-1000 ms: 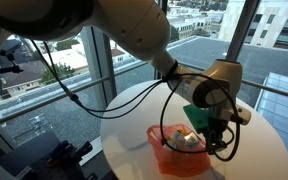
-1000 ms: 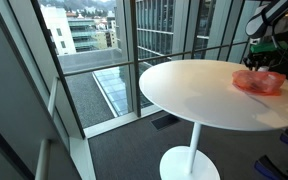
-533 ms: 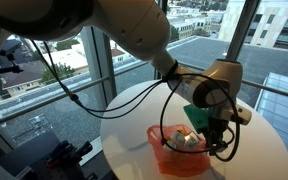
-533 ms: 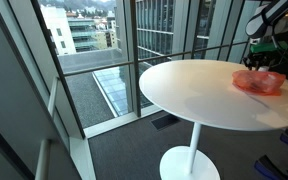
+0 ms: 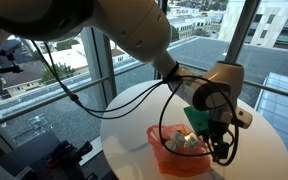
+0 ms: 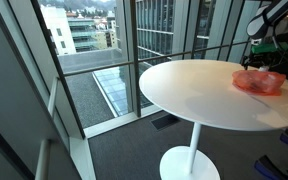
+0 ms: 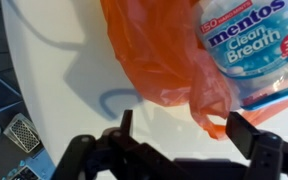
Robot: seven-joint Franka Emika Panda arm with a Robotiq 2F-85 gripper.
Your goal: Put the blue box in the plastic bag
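Observation:
The blue box (image 7: 249, 50), a light blue Mentos pack, lies at the top right of the wrist view with the orange plastic bag (image 7: 159, 55) bunched along its left and lower edges. My gripper (image 7: 184, 128) hangs just above them, open, with nothing between its dark fingers (image 7: 246, 130). In an exterior view the gripper (image 5: 217, 137) stands over the bag (image 5: 174, 155), and a pale piece of the box (image 5: 189, 144) shows inside it. From the farther exterior view the bag (image 6: 259, 81) sits at the table's far right under the gripper (image 6: 264, 47).
The bag rests on a round white pedestal table (image 6: 194, 95) beside floor-to-ceiling windows. A bluish shadow falls on the tabletop (image 7: 54, 90). Black cables loop from the arm (image 5: 134, 30) down past the bag. The table edge lies close to the bag.
The jaws have spread wide apart and the gripper has shifted slightly. The box now lies free at the bag.

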